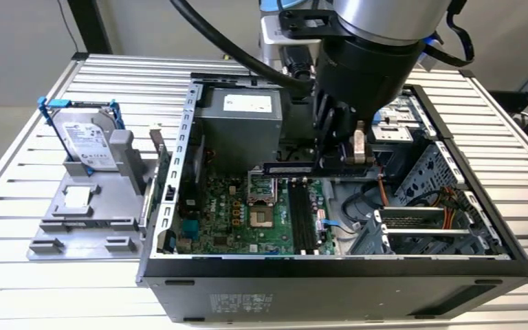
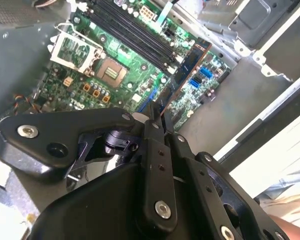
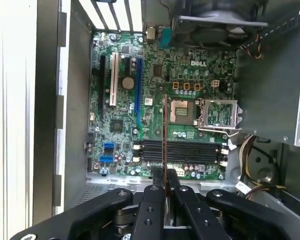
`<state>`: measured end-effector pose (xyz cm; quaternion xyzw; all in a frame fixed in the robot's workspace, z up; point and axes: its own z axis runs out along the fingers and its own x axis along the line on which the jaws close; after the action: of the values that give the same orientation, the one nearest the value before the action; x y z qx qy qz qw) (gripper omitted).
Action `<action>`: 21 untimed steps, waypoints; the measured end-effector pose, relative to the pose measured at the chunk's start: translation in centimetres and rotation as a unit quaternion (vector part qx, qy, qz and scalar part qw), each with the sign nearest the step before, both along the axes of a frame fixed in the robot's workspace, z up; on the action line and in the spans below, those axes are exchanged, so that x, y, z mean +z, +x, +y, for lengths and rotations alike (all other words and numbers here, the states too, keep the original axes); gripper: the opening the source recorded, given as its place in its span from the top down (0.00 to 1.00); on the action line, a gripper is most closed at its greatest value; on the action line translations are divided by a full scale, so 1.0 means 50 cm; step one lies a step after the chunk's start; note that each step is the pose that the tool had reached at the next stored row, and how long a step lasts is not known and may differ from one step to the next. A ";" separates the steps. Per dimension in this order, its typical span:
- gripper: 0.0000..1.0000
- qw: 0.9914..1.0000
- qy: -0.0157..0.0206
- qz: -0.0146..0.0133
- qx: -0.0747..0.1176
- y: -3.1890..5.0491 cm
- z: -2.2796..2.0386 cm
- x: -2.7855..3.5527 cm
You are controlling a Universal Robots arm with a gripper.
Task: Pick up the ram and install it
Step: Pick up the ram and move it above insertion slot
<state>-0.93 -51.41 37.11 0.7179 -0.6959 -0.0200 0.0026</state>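
hard drive [image 1: 88, 141]: parked upright in its blue frame at 9 o'clock of the exterior view, on the worktop [image 1: 62, 289].
case [image 1: 337, 271]: laid open at centre, motherboard [image 1: 218, 213] exposed.
ram [image 1: 290, 168]: carried in the air over the board, turned crosswise to the black slots [image 1: 302, 216], not seated yet. Free end pointed toward 9 o'clock.
hand [image 1: 345, 163]: clamped on the ram's flat faces near one end.
handling: reckoned light and stiff but easily cracked. Best pinched by the faces, contacts left untouched, no twisting.

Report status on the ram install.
Gripper shut on the ram. Ram held above the motherboard, crosswise to the slots, not seated. Nothing seen blocking.
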 end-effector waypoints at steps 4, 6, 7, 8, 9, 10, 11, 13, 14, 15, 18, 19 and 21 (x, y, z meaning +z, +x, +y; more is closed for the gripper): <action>1.00 1.000 0.000 0.000 -0.003 0.007 0.0090 -0.002; 1.00 1.000 0.000 0.000 -0.005 0.009 0.0145 -0.003; 1.00 1.000 0.000 0.000 -0.005 0.011 0.0174 -0.003; 1.00 1.000 0.000 0.000 -0.006 0.012 0.0203 -0.003; 1.00 1.000 0.000 0.000 -0.006 0.013 0.0234 -0.004; 1.00 1.000 0.000 0.000 -0.007 0.014 0.0265 -0.004; 1.00 1.000 0.000 0.000 -0.007 0.016 0.0297 -0.005; 1.00 1.000 0.000 0.000 -0.008 0.018 0.0361 -0.006; 1.00 1.000 0.000 0.000 -0.009 0.019 0.0391 -0.007; 1.00 1.000 0.000 0.000 -0.009 0.021 0.0422 -0.007; 1.00 1.000 0.000 0.000 -0.011 0.025 0.0515 -0.009; 1.00 1.000 0.000 0.000 -0.011 0.026 0.0544 -0.010; 1.00 1.000 0.000 0.000 -0.012 0.029 0.0606 -0.011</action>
<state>0.52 -48.38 36.58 0.7092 -0.7047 -0.0199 0.0022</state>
